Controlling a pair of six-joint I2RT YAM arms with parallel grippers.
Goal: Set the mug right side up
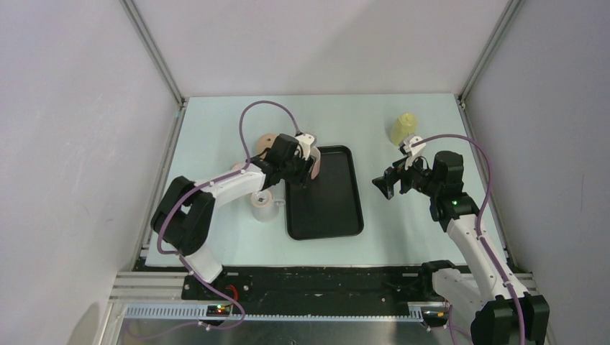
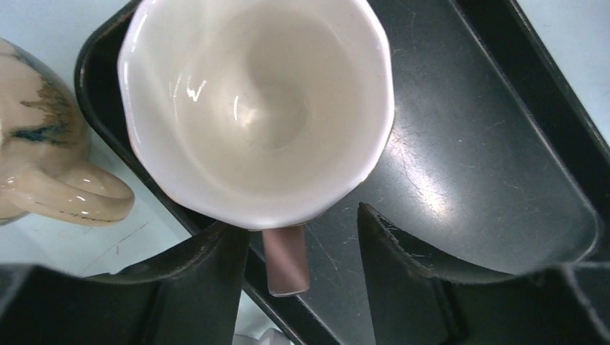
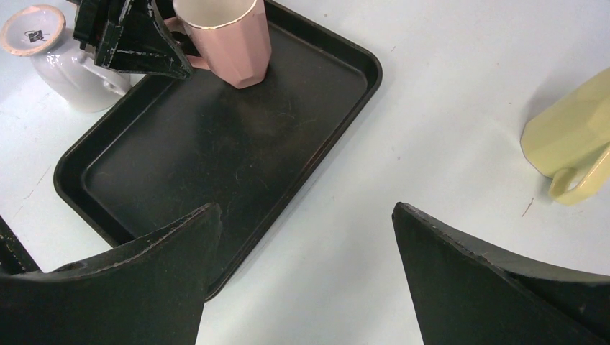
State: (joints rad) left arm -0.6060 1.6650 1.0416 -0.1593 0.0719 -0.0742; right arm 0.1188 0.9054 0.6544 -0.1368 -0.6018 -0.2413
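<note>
a beige glazed mug with blue-brown streaks sits just off the tray's far left corner. a small dark mark on its upward face is too small to read. a white mug stands nearer on the surface. the left jaws are released, fingers either side of the handle without pinching it. the pink mug stands mouth up in the black tray, at its far left corner. the right jaws hang spread, holding nothing, right of the tray. a yellow mug sits far right.
</note>
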